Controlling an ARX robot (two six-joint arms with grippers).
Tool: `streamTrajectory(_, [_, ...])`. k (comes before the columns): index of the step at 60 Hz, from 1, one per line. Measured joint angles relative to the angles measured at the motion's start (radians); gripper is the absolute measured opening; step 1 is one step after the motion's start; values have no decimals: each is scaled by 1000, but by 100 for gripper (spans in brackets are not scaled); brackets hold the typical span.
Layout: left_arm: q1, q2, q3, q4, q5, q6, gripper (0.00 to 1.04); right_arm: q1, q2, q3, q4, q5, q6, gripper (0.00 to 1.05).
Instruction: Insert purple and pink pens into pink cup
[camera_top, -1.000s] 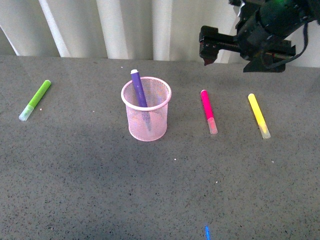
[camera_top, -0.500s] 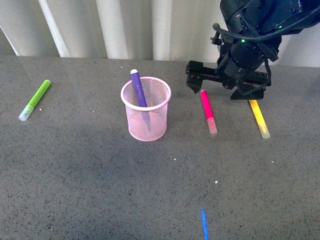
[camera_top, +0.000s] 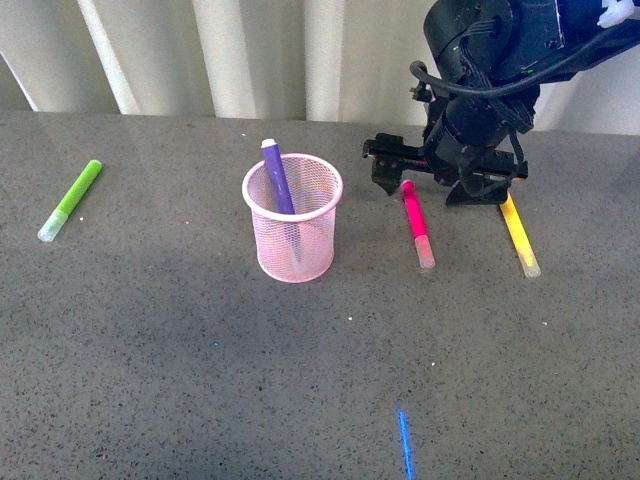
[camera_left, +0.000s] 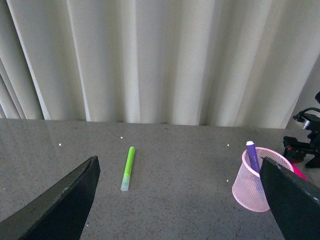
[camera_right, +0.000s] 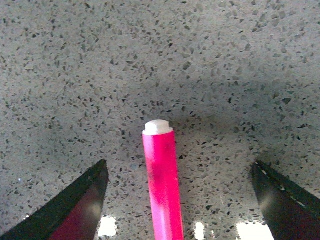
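The pink cup (camera_top: 290, 250) stands mid-table with the purple pen (camera_top: 276, 175) upright inside it, leaning on the rim. To its right the pink pen (camera_top: 415, 222) lies flat on the table. My right gripper (camera_top: 425, 192) is low over that pen's far end and open. In the right wrist view the pink pen (camera_right: 162, 180) lies between the spread fingers of the right gripper (camera_right: 180, 200), untouched. My left gripper (camera_left: 177, 210) is open and empty, with the pink cup (camera_left: 255, 187) and purple pen (camera_left: 252, 156) ahead of it.
A yellow marker (camera_top: 518, 235) lies just right of the pink pen, partly under the right arm. A lime-green marker (camera_top: 70, 200) lies at the far left, and this green marker (camera_left: 128, 167) also shows in the left wrist view. Curtains hang behind the grey speckled table (camera_top: 200, 380).
My right arm has come down and leftward from high at the back until its open fingers straddle the pink pen's far end. Cup and markers have not moved.
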Motion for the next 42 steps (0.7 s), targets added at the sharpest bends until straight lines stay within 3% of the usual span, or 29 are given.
streamTrajectory(24, [0, 0, 0, 0, 0, 0, 98, -29, 0, -19, 32, -21, 6, 15])
streamTrajectory(34, [0, 0, 0, 0, 0, 0, 98, -40, -11, -44, 73, -38, 18, 11])
streamTrajectory(42, [0, 0, 0, 0, 0, 0, 98, -46, -50, -145, 242, -32, 32, 11])
